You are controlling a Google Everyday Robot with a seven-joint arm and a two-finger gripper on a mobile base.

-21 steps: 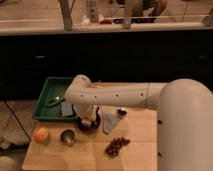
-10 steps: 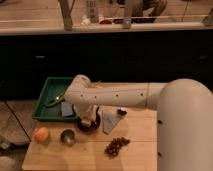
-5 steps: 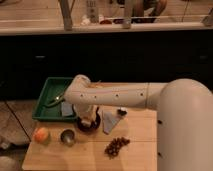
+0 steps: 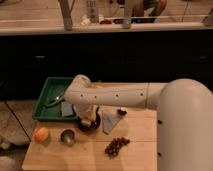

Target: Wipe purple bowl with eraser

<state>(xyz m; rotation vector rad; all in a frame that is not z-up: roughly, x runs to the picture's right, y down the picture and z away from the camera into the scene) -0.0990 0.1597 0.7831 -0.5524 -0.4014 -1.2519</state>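
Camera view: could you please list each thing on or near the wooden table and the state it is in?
Gripper: down at the purple bowl.
Purple bowl: upright, under the gripper.
Eraser: at the bowl, by the gripper tip.
Steel cup: upright, standing apart.
Grey cloth: folded, lying flat.
Grapes: bunched, on the table.
Orange fruit: whole, resting near the table's corner.
Green tray: holding a grey-blue rectangle.

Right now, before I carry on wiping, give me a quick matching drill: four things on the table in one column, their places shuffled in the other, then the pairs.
Things:
1. purple bowl
2. metal cup
3. grapes
4. green tray

Places:
A. back left, partly under the arm
B. right under the claw
C. front middle of the table
D. front left, beside the orange fruit

Pairs: 1-B, 2-D, 3-C, 4-A
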